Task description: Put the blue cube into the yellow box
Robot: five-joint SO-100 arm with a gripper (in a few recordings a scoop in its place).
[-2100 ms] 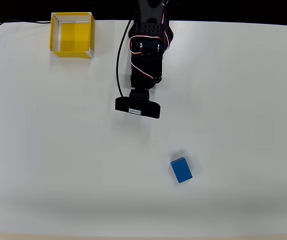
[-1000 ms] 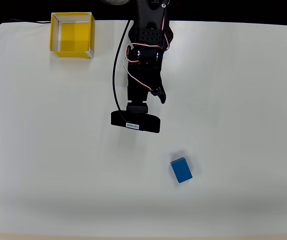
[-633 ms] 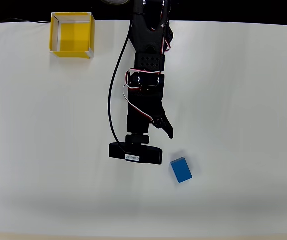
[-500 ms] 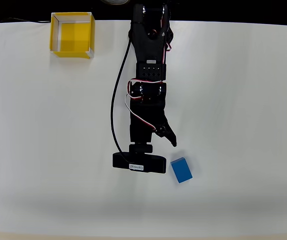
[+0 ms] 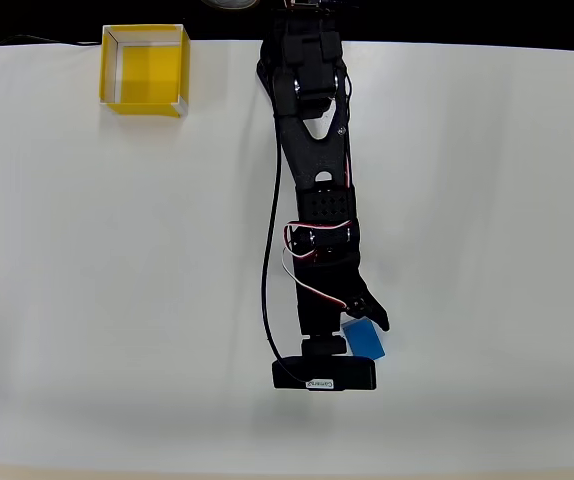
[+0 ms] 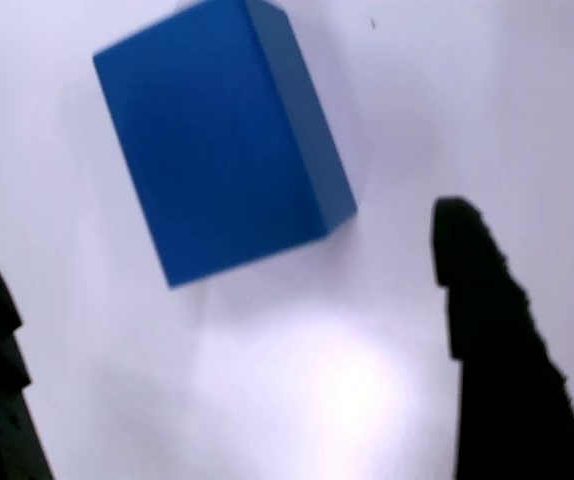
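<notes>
Claw (image 6: 237, 330) spread wide, hovering by blue cube (image 6: 222, 135), nothing gripped. Cube on table; yellow box (image 5: 144, 68) well apart. Grasp, carry, drop all pending.

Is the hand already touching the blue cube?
Apart. In the wrist view, bare table shows between the blue cube and both fingers of the open hand; the cube lies ahead of the fingertips.
</notes>
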